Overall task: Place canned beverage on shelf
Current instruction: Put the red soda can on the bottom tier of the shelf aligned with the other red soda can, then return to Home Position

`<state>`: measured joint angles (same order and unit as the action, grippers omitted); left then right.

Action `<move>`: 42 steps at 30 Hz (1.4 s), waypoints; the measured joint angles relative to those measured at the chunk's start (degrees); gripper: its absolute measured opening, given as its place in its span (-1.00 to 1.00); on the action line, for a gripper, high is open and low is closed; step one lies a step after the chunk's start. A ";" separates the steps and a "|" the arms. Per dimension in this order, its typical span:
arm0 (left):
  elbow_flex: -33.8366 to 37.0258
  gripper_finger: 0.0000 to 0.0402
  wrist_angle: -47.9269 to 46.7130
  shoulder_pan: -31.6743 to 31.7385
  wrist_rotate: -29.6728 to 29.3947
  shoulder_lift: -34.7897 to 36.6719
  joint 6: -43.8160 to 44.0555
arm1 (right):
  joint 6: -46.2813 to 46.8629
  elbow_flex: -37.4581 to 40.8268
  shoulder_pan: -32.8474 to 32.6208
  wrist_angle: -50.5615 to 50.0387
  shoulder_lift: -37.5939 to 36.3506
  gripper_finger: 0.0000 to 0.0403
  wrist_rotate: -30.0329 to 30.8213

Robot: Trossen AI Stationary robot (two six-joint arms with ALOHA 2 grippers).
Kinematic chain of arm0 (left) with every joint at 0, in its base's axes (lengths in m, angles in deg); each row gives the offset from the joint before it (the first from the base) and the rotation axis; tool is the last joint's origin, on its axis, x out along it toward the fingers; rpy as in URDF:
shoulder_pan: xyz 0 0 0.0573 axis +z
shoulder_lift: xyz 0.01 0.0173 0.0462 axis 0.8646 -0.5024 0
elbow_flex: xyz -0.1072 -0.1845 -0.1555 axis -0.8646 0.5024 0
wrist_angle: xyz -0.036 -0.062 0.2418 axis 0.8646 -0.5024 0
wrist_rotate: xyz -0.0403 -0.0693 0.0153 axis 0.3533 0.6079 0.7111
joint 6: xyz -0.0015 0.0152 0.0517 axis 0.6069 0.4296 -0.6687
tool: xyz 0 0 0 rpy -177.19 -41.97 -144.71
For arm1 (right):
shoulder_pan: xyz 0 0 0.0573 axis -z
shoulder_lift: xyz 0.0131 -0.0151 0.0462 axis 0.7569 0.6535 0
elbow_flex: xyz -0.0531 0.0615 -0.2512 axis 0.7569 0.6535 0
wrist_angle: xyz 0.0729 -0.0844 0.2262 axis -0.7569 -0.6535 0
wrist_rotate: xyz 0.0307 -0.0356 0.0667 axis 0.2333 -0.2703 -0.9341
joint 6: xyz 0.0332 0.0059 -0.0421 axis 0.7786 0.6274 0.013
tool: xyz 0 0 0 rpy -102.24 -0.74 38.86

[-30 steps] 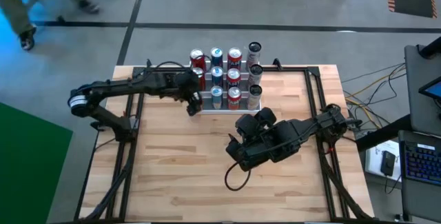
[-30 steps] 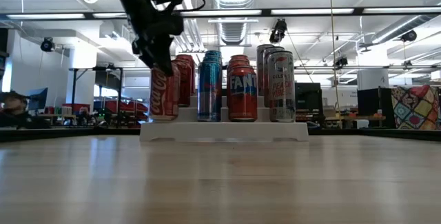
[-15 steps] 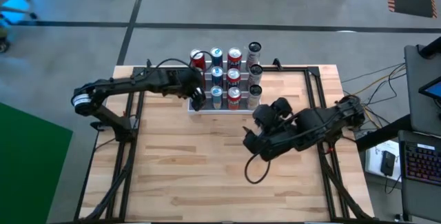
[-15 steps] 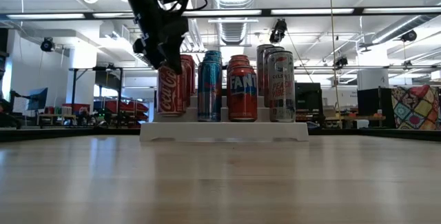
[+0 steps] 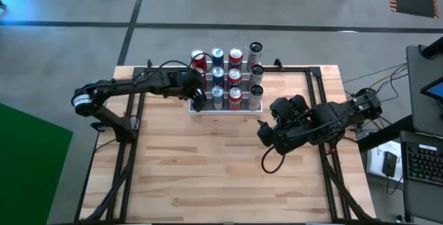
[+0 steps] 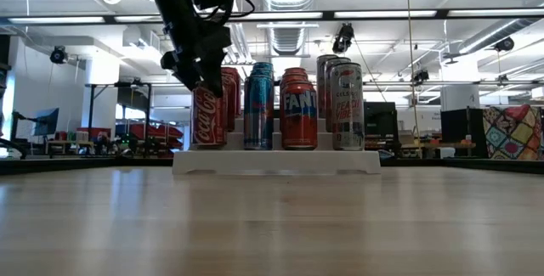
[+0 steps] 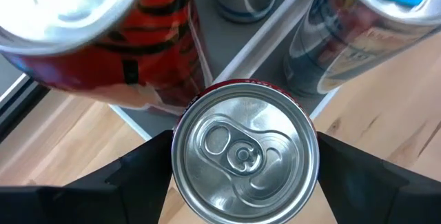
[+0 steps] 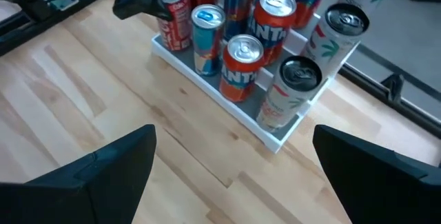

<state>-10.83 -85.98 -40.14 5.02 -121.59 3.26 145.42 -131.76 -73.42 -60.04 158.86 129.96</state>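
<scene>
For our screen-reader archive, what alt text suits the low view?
The left gripper is open around the top of a red cola can on the bottom step of a white shelf full of cans, on a wooden table.

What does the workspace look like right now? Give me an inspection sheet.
Surface: wooden table, bare in front.
Job's things: shelf at the far edge, full of cans; Coca-Cola can on its lowest step, left end.
Clutter: nothing seen.
Grippers: left gripper around the Coca-Cola can's top; right gripper open, empty, off to the shelf's right.
Cables: black loop under the right arm.
Surroundings: open workshop; nobody seen.
</scene>
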 joint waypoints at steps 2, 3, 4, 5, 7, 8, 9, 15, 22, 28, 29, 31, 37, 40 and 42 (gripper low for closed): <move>0.57 0.49 0.03 0.00 0.00 0.00 0.13 | 0.77 1.12 0.00 0.23 -0.63 0.89 0.00; 0.74 0.49 0.31 0.00 -0.02 0.00 0.24 | 0.88 1.41 0.00 0.21 -0.78 0.89 0.00; 0.93 0.49 0.46 0.00 0.00 0.00 0.39 | 0.88 1.65 0.00 0.33 -0.86 0.89 0.00; 1.09 0.49 0.73 0.00 0.00 0.02 0.54 | 0.81 1.91 0.00 0.51 -0.93 0.89 0.00; 1.22 0.51 0.94 0.00 0.01 0.02 1.05 | 0.36 2.15 0.00 0.77 -0.99 0.89 0.02; 1.25 0.52 1.04 0.00 0.02 0.02 1.13 | 0.16 2.26 0.13 0.86 -1.02 0.89 0.02; 1.25 0.55 1.06 0.00 0.05 0.02 1.15 | -0.07 2.30 0.26 0.90 -1.05 0.89 0.04; 0.11 0.80 0.46 0.02 0.66 0.39 0.63 | -0.12 2.33 0.26 1.19 -1.24 0.89 1.53; -3.46 0.96 -3.13 0.02 0.48 2.47 -0.40 | -7.98 3.81 0.26 12.31 -1.41 0.89 2.29; -6.95 0.94 -8.33 -0.26 0.07 8.49 -0.82 | -14.79 5.84 0.26 21.36 -1.73 0.89 2.10; -6.94 0.94 -8.61 -0.27 0.07 10.13 -0.78 | -15.44 6.11 0.26 22.37 -1.87 0.89 2.11; -6.65 0.94 -8.60 -0.49 0.02 13.49 -0.33 | -16.91 7.02 0.26 25.04 -2.22 0.89 2.11; -5.83 0.94 -6.99 -4.39 -0.49 22.44 0.11 | -35.96 13.25 0.30 54.11 -5.38 0.81 -2.68; -4.99 0.93 -2.87 -7.91 -1.47 25.67 1.20 | -45.69 17.69 2.20 70.64 -6.65 0.71 -11.58; -4.04 0.90 0.85 -11.38 -3.04 27.37 1.37 | -48.08 20.23 3.92 76.46 -7.40 0.63 -16.47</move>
<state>-14.87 -85.13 -51.51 1.97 -94.21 4.64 97.34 -111.53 -69.51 16.42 151.46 113.49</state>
